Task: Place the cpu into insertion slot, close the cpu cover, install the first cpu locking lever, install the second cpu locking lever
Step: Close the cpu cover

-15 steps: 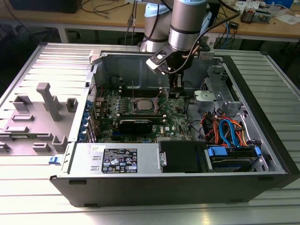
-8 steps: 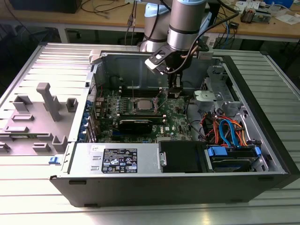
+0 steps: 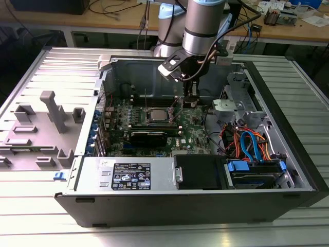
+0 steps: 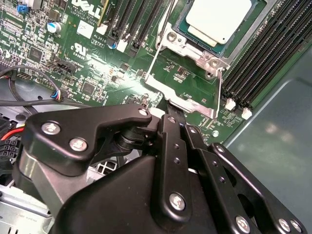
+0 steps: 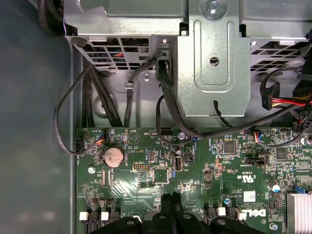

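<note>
Pincer status as I logged it from the remote station: the black fingers were drawn together with hardly a gap, and I saw nothing held between them. In the second wrist view the tips stood just at the near edge of the cpu cover, a silver plate beside the socket. I could not tell whether they touched it, nor whether the plate was raised or lying flat.

The cpu sat inside the insertion slot, its pale metal top showing within the silver rim. Long black memory slots ran along both sides of the socket.

In the exterior view the arm reached down into the open computer case, which lay on its side on the ribbed metal worktop. The pincer hung low over the green motherboard, just to the exterior view's right of the socket. Grey plastic fixtures stood to the exterior view's left of the case.

The first wrist view showed a coin battery on the board and black cables running under a metal drive cage.
</note>
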Controlling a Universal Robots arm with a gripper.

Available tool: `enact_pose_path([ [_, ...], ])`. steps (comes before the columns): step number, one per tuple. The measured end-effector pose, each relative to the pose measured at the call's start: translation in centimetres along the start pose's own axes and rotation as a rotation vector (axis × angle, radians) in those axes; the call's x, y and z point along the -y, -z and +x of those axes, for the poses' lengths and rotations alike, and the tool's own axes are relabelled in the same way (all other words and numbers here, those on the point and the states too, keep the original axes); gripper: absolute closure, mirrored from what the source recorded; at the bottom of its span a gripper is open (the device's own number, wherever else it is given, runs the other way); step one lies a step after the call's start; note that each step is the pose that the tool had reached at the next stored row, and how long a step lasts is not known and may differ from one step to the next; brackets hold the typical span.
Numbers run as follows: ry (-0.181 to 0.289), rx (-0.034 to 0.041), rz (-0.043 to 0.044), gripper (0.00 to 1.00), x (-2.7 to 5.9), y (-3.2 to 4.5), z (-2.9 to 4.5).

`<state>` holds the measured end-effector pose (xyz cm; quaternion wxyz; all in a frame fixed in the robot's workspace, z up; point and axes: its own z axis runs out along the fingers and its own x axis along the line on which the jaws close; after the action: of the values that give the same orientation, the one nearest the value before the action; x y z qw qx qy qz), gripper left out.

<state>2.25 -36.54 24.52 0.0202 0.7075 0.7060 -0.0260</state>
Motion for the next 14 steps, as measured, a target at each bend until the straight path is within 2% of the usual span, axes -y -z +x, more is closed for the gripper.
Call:
enact_pose_path([
  [14, 0.0, 0.0, 0.0, 0.89, 0.68, 0.0, 0.0],
])
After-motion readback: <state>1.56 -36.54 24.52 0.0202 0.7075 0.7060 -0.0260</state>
